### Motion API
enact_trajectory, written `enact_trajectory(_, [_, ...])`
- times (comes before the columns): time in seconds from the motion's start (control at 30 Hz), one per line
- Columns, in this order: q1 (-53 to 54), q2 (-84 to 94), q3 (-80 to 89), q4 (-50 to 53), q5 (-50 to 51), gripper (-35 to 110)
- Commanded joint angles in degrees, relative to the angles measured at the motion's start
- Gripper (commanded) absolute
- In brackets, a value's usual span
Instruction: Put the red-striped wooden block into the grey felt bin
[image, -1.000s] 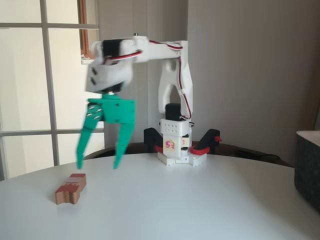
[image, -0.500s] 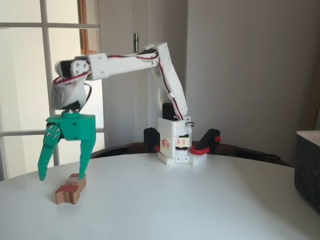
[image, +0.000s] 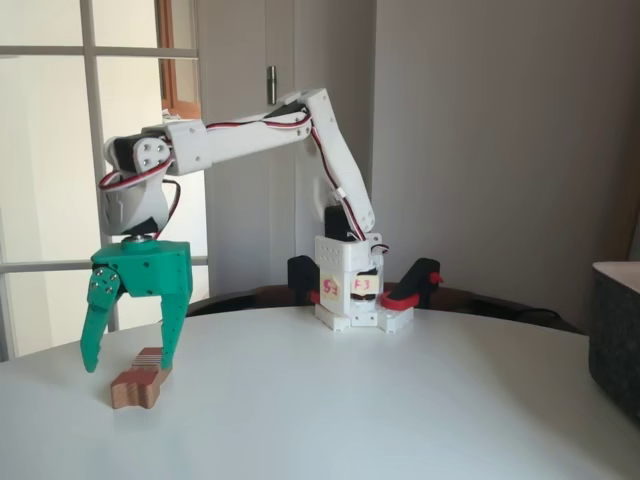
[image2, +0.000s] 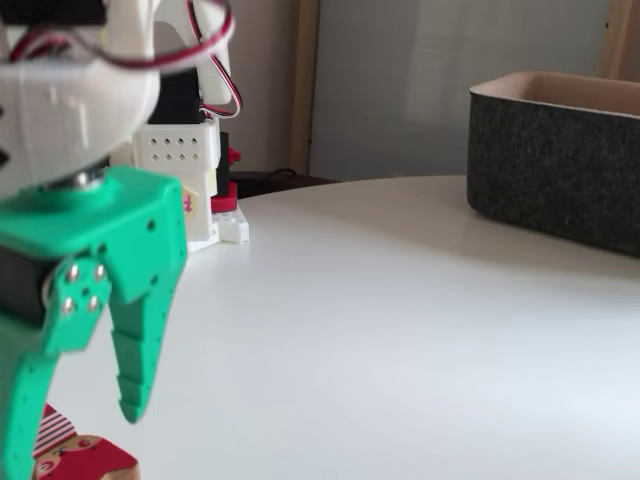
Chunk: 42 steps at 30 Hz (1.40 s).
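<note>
- Nearest the camera, at the lower left of one fixed view, the small pale wooden block with red stripes on its top and a reddish-brown side lay flat on the round white worktop, close to its far left edge.
- The green two-fingered plastic hand hung point-down over that block with its fingers spread apart and nothing between them; the right finger's tip stood at the block's upper right corner, whether touching I cannot tell, and the left finger's tip hung clear off to the left.
- The step in hand looked like the approach to the grasp: the block had not yet been gripped or lifted.
- The next move probably called for a further drop and a slight shift, so both fingers straddled the block, before closing.
- The other fixed view, set low and close, showed the hand large at the left edge, with the block as a red-and-white striped sliver at the bottom left corner, under the fingers.
- That close view gave the large dark charcoal-grey felt bin only in part at the upper right, pale rim and open top included, well apart from the block.
- The wider view cut the bin to a strip at the right edge, but showed the whole white arm and its base at the worktop's far side.
</note>
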Motion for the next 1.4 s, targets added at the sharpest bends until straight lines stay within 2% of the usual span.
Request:
enact_trajectory(0.0, [0.97, 0.0, -1.32, 1.23, 0.53, 28])
enact_trajectory(0.37, [0.7, -5.01, -1.23, 1.05, -1.23, 27])
enact_trajectory(1.07, [0.44, -6.42, -1.67, -2.11, -0.97, 7])
enact_trajectory(1.37, [0.44, -5.27, -12.83, -2.64, 1.58, 2])
